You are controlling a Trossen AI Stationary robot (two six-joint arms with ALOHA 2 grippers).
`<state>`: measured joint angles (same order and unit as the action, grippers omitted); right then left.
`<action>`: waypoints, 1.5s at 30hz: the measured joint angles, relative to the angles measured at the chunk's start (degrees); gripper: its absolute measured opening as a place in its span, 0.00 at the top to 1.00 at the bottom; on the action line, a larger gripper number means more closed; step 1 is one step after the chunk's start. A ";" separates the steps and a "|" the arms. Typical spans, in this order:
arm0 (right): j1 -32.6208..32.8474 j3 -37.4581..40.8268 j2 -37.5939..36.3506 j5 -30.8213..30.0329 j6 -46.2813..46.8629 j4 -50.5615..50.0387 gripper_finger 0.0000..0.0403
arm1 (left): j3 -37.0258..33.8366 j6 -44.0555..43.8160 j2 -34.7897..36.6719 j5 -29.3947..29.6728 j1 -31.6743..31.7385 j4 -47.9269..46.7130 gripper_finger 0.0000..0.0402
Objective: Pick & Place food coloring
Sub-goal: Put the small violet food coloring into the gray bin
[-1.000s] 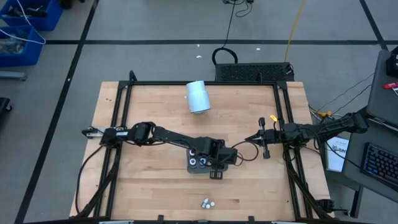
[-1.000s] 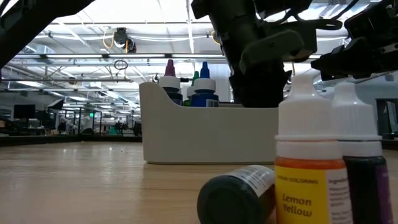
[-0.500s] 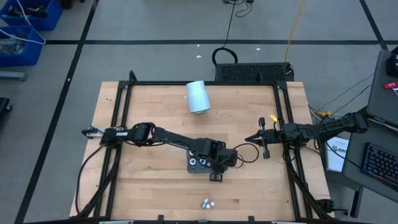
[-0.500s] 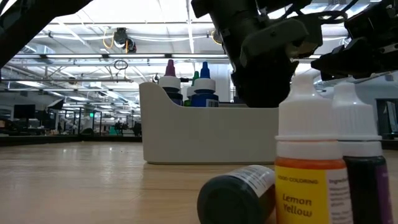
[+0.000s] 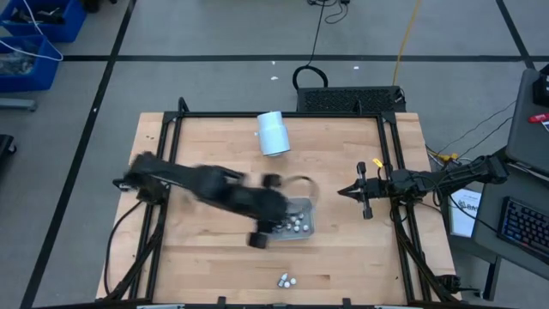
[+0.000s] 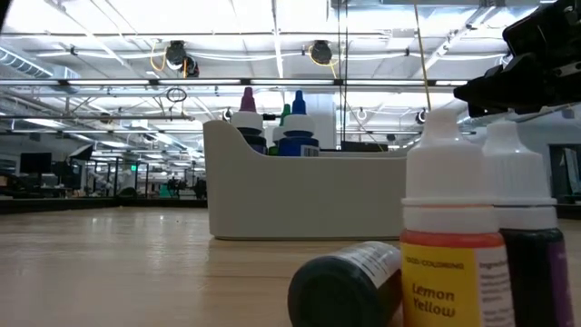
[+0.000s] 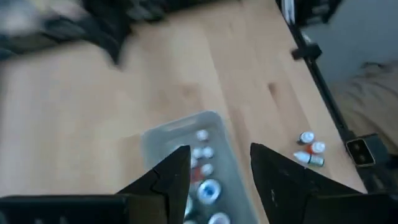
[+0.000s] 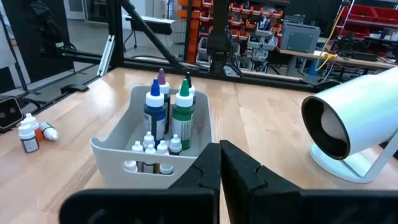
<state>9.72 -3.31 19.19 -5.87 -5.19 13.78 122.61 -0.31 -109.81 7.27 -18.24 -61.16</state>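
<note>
While the left pincer (image 7: 214, 171) hangs above the grey tray (image 5: 306, 225) with its two dark fingers (image 7: 171, 174) standing apart and nothing between them, the left arm shows in the high view as a blurred dark streak running from the bench's (image 5: 206, 146) left edge toward the tray. That tray sits near the middle of the bench and holds most of the food coloring (image 8: 163, 118): several small white-capped bottles bunched at one end, and taller bottles behind them with blue, green and purple tips, all upright. Three more bottles (image 5: 286, 280) lie outside the tray, near the front edge of the bench and well apart from it; from table height, two of these stand upright, one with a yellow label reading Lemon Yellow (image 6: 451, 245) and a darker one just beside it, while a dark bottle (image 6: 349, 283) lies on its side to the left of them. A pale-blue cylinder (image 5: 273, 133) rests on its side toward the back of the bench, its open end facing the front of the bench. The right pincer (image 8: 219, 171) waits at the bench's right side, fingers pressed together and empty, pointing toward the tray.
</note>
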 joint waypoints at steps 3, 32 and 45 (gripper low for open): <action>0.02 0.00 -0.01 0.09 0.00 0.39 1.00 | -3.59 -0.26 8.73 8.57 -3.51 0.60 0.60; 0.02 0.00 0.12 -0.08 2.96 3.09 1.00 | -113.68 2.80 78.29 23.07 -16.97 86.01 0.99; 0.02 0.00 0.10 1.25 4.00 6.12 1.00 | -102.70 10.96 83.15 22.14 -20.13 62.40 1.00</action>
<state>9.74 -3.31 19.29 -4.62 -1.19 19.90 19.91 10.66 -26.65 29.41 -38.37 1.23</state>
